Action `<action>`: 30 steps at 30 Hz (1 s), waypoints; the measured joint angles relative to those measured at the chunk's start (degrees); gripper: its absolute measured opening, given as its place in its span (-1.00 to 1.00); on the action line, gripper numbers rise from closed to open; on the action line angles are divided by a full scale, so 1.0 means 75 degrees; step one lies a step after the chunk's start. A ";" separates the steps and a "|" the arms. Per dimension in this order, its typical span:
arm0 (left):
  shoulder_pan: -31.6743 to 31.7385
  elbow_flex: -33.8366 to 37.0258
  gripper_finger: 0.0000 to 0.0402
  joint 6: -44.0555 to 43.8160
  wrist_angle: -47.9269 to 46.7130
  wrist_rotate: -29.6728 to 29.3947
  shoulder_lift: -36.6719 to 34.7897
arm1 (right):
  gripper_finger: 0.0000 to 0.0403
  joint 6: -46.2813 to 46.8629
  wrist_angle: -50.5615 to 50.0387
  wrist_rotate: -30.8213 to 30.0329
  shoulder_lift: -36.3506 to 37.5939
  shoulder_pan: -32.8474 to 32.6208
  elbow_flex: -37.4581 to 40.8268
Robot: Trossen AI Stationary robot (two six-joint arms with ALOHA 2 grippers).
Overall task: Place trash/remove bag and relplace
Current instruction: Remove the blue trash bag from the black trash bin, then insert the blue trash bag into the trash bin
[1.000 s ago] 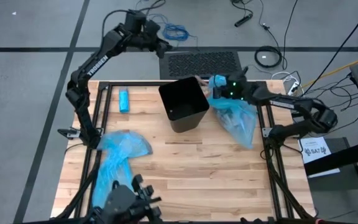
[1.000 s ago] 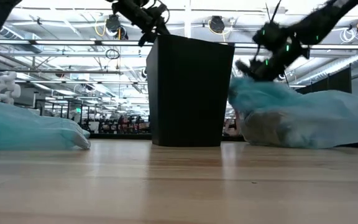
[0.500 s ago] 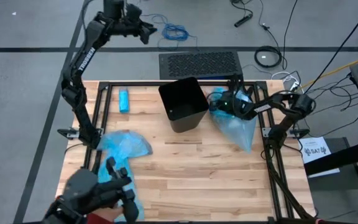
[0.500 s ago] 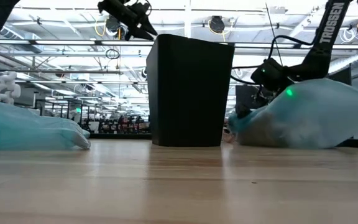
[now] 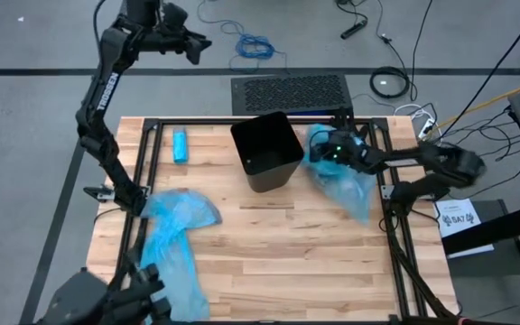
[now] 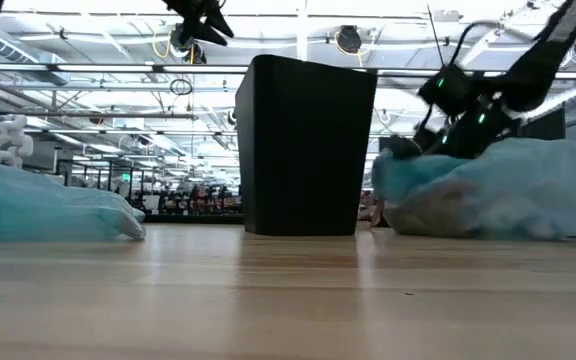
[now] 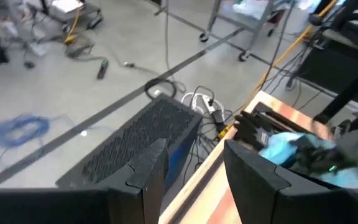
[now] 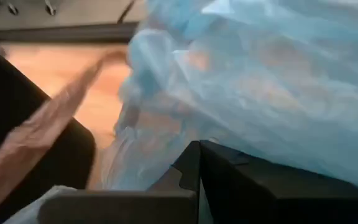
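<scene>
Grey floor — loose cables; ceiling lights.

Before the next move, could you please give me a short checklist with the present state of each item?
1. Bin upright on the table: ok.
2. Bin has a fresh bag in it: not ok, no liner shows at its rim.
3. Full bag out of the bin: ok, it lies on the table beside the bin.
4. Right hand shut, at the full bag's top: ok; whether it grips the plastic, cannot tell.
5. Left hand free: ok, open, empty, raised beyond the table's far edge.
6. Spare bag within reach: ok, it lies flat at the table's left front.
</scene>
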State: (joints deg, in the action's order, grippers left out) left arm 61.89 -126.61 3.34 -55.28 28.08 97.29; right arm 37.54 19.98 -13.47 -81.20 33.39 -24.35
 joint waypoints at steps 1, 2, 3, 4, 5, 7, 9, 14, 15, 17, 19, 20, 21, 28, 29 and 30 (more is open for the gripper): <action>0.0000 0.0003 -0.21 -0.0040 -0.0127 -0.0089 -0.0084 | -1.00 -0.0036 -0.0299 -0.0037 0.0389 0.0003 -0.0004; -0.0003 0.0008 -0.21 -0.0182 -0.0277 -0.0152 -0.0165 | -1.00 -0.0098 -0.0633 -0.0070 0.0750 0.0003 -0.0001; -0.0003 0.0009 -0.21 -0.0338 -0.0393 -0.0178 -0.0262 | -1.00 -0.0204 -0.0934 -0.0071 0.1108 -0.0007 0.0005; -0.0007 0.0009 -0.21 -0.0474 -0.0476 -0.0178 -0.0361 | -1.00 -0.0299 -0.1199 -0.0068 0.1511 -0.0054 0.0010; -0.0020 0.0009 -0.21 -0.0590 -0.0572 -0.0178 -0.0451 | -1.00 -0.0385 -0.1336 -0.0068 0.1887 -0.0104 0.0010; -0.0088 0.0009 -0.21 -0.0777 -0.0779 -0.0225 -0.0591 | -1.00 -0.0514 -0.1510 -0.0079 0.2623 -0.0206 -0.0004; -0.0187 0.0009 -0.21 -0.0848 -0.0997 -0.0483 -0.0706 | -1.00 -0.0648 -0.1640 -0.0095 0.3269 -0.0329 -0.0004; -0.0705 0.0012 -0.21 -0.0950 -0.1780 -0.1659 -0.1015 | -1.00 -0.0655 -0.1880 -0.0153 0.4570 -0.0484 -0.0025; -0.0848 0.0012 -0.21 -0.0973 -0.1952 -0.1835 -0.1066 | -1.00 -0.0551 -0.2022 -0.0161 0.4752 -0.0484 -0.0025; -0.1176 0.0012 -0.21 -0.1078 -0.2346 -0.2159 -0.1157 | -1.00 -0.0300 -0.2321 -0.0164 0.5115 -0.0488 -0.0025; -0.1556 0.0012 -0.21 -0.1273 -0.2773 -0.2488 -0.1230 | -1.00 -0.0118 -0.2765 -0.0188 0.5399 -0.0550 -0.0113; -0.1770 0.0012 -0.21 -0.1399 -0.2965 -0.2674 -0.1254 | -1.00 -0.0133 -0.3077 -0.0190 0.5514 -0.0591 -0.0239; -0.2000 0.0012 -0.21 -0.1534 -0.3164 -0.2890 -0.1266 | -1.00 -0.0229 -0.3443 -0.0189 0.5604 -0.0644 -0.0398; -0.3644 0.0186 -0.21 -0.2343 -0.3707 -0.4356 -0.1252 | -1.00 -0.1083 -0.6199 -0.0666 0.5661 -0.1143 -0.2180; -0.3899 0.0286 -0.21 -0.2507 -0.3707 -0.4628 -0.1261 | -1.00 -0.1183 -0.6401 -0.0703 0.5667 -0.1216 -0.2404; -0.4145 0.0408 -0.21 -0.2693 -0.3713 -0.4941 -0.1277 | -1.00 -0.1255 -0.6578 -0.0752 0.5674 -0.1303 -0.2615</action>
State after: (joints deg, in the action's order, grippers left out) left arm 30.80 -123.55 -16.86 -83.13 -8.98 87.72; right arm 28.13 -29.35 -19.11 -38.64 23.62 -43.96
